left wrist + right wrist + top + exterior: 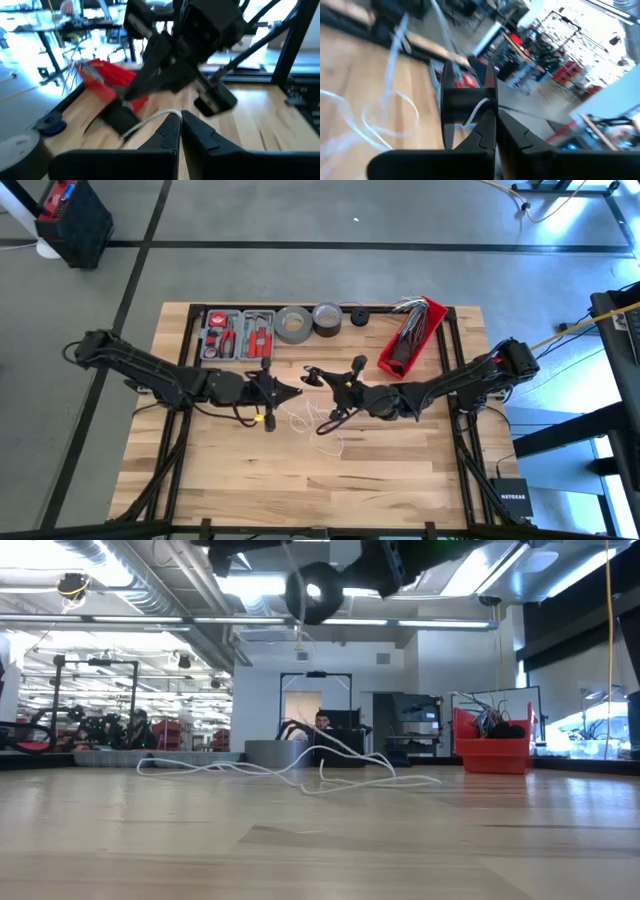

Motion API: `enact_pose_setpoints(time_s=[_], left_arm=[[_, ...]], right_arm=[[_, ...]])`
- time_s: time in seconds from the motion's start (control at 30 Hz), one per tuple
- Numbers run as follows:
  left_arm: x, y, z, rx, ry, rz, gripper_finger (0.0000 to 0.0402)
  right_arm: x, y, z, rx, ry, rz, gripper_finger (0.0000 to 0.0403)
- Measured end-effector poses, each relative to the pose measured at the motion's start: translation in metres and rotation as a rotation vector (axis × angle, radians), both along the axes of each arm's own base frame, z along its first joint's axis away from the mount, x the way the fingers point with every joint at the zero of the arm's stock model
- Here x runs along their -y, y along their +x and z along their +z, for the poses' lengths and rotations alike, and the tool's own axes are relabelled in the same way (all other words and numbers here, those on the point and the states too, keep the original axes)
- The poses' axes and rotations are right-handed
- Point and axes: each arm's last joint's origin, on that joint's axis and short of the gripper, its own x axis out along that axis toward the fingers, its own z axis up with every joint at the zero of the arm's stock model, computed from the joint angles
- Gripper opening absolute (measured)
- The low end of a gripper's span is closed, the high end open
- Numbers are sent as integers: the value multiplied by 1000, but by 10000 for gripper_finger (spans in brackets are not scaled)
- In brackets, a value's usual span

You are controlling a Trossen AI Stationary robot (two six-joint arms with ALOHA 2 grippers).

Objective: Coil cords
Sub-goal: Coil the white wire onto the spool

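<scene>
The cord is a thin white cable [312, 423] lying in loose loops on the wooden table [400, 470] near its middle, with a small black disc [314, 592] on its raised end. My right gripper [322, 379] is shut on that disc above the table. My left gripper [296, 392] faces it from the table's left, close by, and is shut on the cable. In the low view one strand [297, 645] comes down from above the picture, past the disc, toward the loops [300, 768] on the table. My left gripper pinches one strand of the white cable [159, 118] between its two fingertips, coming nearly level from the table's left. The strand leaves the tips slack and curves across to the black disc in my right gripper. My right gripper pinches the black disc [466, 100] between its two fingers, coming nearly level from the table's right. The disc is lifted clear of the table, and the cable [481, 106] leaves it right beside the fingertips and runs across to my left gripper's fingertips.
Along the far edge stand a grey tool case [237, 335], two tape rolls [293, 324] [327, 315] and a red bin [415, 335] holding wires. The table's near half is bare wood [300, 480].
</scene>
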Motion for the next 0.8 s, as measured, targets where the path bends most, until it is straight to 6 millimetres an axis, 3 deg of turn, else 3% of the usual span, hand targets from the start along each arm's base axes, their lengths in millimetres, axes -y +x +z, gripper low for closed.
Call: enact_pose_setpoints(time_s=[0.3, 0.8], left_arm=[[3, 26, -11, 104, -21, -31, 2], [-12, 47, -38, 38, -40, 49, 3]], right_arm=[[0, 6, 2, 74, 125, 38, 5], [-2, 7, 20, 308, 239, 77, 5]])
